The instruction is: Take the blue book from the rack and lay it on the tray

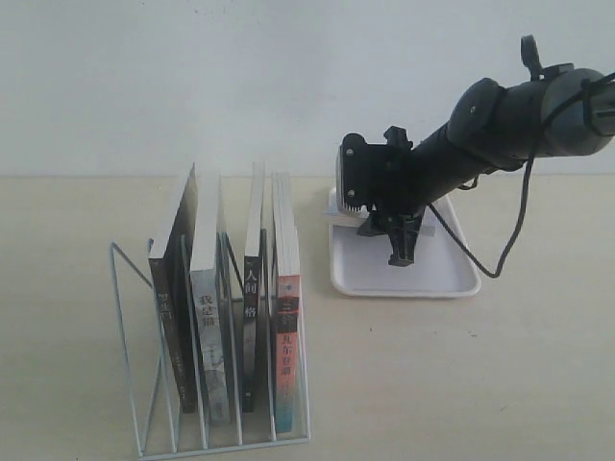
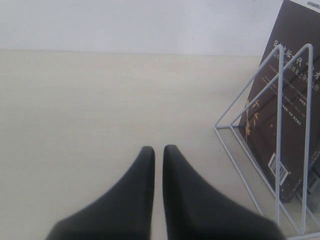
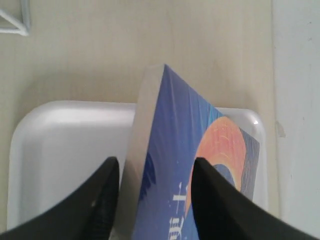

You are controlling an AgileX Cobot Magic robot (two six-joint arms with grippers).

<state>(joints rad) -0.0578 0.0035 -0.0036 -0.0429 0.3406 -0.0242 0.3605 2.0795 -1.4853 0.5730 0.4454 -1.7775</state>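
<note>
holding the right gripper part open around the blue book, which is tilted above the tray, pointing its long axis away from the claw; resting the left gripper pressed together near the rack

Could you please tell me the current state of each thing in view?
tray: on the table.
blue book: let go, between the open jaws, tilted over the tray, not yet flat.
right gripper: jaws part open around blue book.
left gripper: jaws shut, empty.
rack: upright, four books in slots.
</note>
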